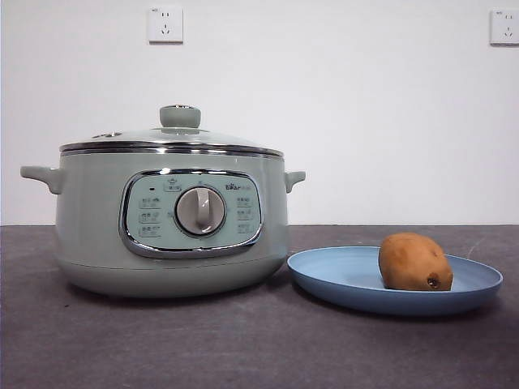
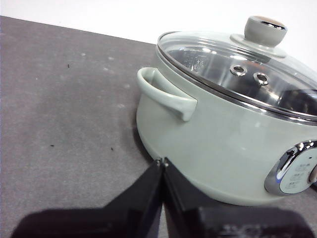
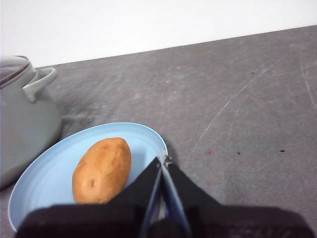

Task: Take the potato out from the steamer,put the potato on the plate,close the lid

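The sage-green steamer [image 1: 170,223] stands at the left of the front view with its glass lid [image 1: 172,139] seated on the rim, green knob on top. Beside it on the right lies the light-blue plate [image 1: 340,275], and the brown-orange potato [image 1: 414,262] rests on it. The left wrist view shows the steamer [image 2: 218,144] with the lid [image 2: 233,69] on; my left gripper [image 2: 162,161] is shut and empty, held back short of the pot. In the right wrist view my right gripper [image 3: 163,159] is shut and empty, held back short of the plate [image 3: 44,173].
Dark grey table top [image 1: 203,340] runs to a white wall with two power sockets [image 1: 165,24]. A side handle of the steamer [image 2: 163,94] sticks out toward my left gripper. No arm shows in the front view.
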`<state>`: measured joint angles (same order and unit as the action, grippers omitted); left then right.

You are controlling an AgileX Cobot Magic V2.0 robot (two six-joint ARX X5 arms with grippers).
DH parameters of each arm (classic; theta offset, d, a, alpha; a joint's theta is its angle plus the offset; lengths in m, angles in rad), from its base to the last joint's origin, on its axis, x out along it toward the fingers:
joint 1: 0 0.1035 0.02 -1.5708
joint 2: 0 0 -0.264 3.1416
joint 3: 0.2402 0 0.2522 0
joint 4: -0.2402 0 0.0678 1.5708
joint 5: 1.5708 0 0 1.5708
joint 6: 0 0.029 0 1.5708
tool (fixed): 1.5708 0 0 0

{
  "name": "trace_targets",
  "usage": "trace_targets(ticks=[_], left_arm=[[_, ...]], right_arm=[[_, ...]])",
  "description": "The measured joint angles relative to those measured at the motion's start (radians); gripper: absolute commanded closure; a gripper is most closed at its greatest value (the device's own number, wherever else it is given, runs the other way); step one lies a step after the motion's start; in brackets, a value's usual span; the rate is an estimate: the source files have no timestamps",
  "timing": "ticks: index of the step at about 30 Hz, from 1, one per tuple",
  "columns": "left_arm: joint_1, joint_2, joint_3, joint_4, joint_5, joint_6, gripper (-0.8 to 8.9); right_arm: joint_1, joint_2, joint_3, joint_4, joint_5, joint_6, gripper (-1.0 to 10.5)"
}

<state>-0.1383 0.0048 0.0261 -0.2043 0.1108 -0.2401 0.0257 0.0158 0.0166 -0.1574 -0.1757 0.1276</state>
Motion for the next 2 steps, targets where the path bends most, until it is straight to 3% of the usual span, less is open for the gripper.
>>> trace_targets(ticks=[2], left_arm=[[0.000,0.000,0.000,0.000,0.000,0.000,8.16]], right_arm=[[0.000,0.000,0.000,0.000,0.000,0.000,9.5]])
